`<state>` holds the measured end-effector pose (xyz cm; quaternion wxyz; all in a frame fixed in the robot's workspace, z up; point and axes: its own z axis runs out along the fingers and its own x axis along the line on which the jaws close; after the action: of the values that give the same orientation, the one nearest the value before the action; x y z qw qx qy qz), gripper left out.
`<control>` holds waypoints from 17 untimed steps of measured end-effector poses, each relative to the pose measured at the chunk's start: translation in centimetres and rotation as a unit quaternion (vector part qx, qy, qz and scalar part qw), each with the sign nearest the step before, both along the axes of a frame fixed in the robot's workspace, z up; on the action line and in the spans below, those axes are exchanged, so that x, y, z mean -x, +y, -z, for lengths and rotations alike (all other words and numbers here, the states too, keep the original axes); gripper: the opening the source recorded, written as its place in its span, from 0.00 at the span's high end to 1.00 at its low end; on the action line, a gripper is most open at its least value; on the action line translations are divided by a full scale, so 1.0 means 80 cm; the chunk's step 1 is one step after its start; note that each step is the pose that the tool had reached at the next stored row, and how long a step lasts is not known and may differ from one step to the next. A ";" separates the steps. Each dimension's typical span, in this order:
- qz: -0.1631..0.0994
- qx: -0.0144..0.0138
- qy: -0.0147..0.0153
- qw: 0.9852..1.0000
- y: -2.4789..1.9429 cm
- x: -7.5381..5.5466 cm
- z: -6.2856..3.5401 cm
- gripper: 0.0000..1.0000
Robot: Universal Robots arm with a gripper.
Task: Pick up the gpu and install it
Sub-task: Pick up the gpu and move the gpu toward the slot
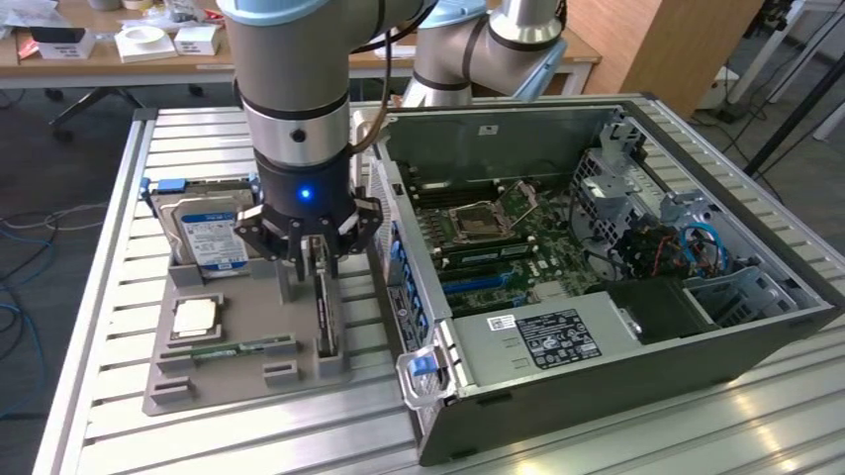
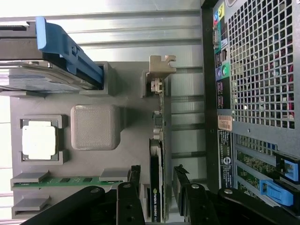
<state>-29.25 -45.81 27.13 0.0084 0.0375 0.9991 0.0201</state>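
1. Working the grasp on the gpu point(image 1: 327, 319), by my read. Parked on its long edge in a slot of the grey holder point(image 1: 178, 391), lower centre-left of the exterior view, near the side wall of the open case point(image 1: 634, 346).
2. Nothing held yet. Gripper point(image 1: 307, 275) released and partly open, straddling the card with one finger on each side. Clear gap on both sides in the wrist view point(image 2: 157, 173), no contact that can be made out.
3. Centre first. Even out the two gaps so both pads land together. Closing off-centre would likely shove the card sideways in its slot or tilt it.
4. Square the wrist to the card's long axis. Looks roughly parallel in the wrist view, but worth confirming, since a skewed close would bite on a corner rather than a flat face.
5. Put the pads on the flat black faces. Stay off the pale end bracket point(image 2: 161, 70) and the thin board edge next to it.
6. Can't tell for certain how far along the card the fingers sit. Prefer somewhere close to mid-length to keep the card from pivoting in the grip.
7. Close gently: thin card, probably slick faces, so firm enough not to slip, not enough to flex the board.
8. Mind the neighbours in the same holder: hard drive point(image 1: 205, 233) toward the upper left, memory stick point(image 1: 237, 348) on the exterior view's left of the card.
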 end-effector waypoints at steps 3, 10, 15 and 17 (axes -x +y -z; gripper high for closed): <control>0.000 0.000 0.000 1.000 0.0000 0.000 0.003 0.58; 0.000 0.000 0.000 1.000 0.0000 0.000 0.012 0.58; 0.000 0.000 0.000 1.000 0.0000 0.000 0.018 0.58; 0.000 0.000 0.000 1.000 0.0000 0.000 0.020 0.58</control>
<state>-29.25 -45.82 25.50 0.0084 0.0374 0.9991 0.0201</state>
